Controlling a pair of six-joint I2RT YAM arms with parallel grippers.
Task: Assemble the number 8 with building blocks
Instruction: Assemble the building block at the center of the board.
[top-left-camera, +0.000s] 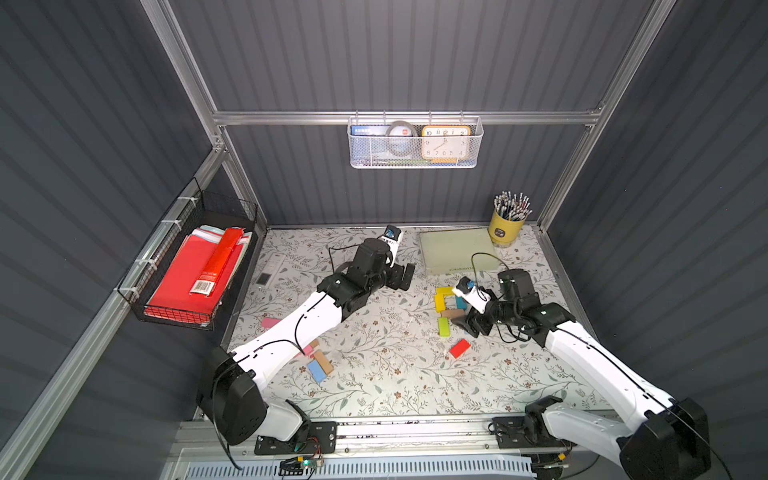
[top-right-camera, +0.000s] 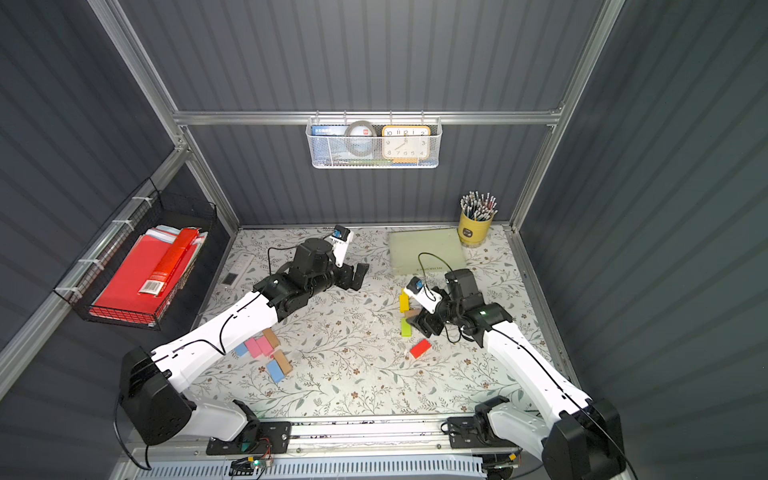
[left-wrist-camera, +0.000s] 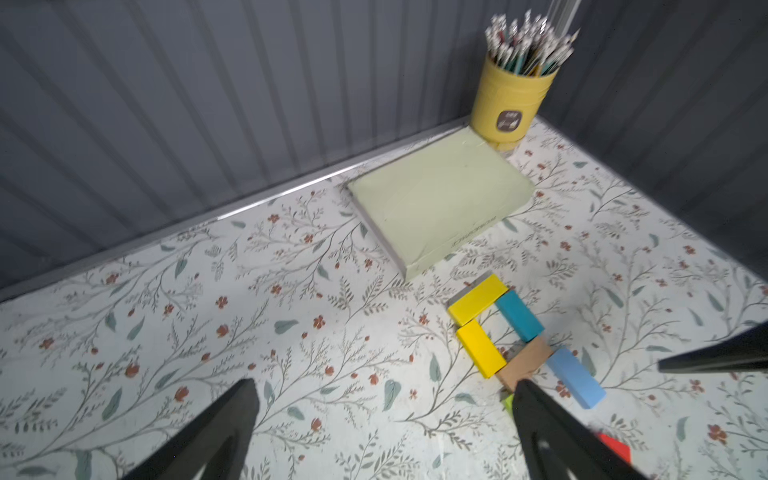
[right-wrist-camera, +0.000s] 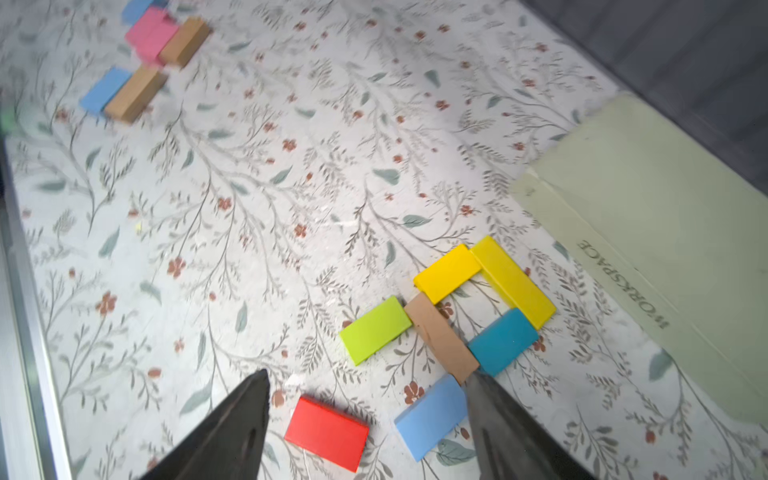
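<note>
Tan block (right-wrist-camera: 440, 338): bare wood, matt.
Yellow block (right-wrist-camera: 513, 282): painted, smooth, faint sheen.
Tabletop (right-wrist-camera: 291, 187): matt floral-printed covering.
Wall basket (top-left-camera: 365, 158): white metal mesh.

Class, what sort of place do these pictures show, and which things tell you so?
Probably a mock study desk inside a robot test booth: a flowery tabletop boxed in by grey panels, a yellow pencil cup, a wall basket holding a clock, and a side basket of red folders.

The left arm (top-left-camera: 291, 328) and right arm (top-left-camera: 590, 365) are clad in white shells, jointed in black — thin black cables (top-left-camera: 296, 328) are looped outside.
</note>
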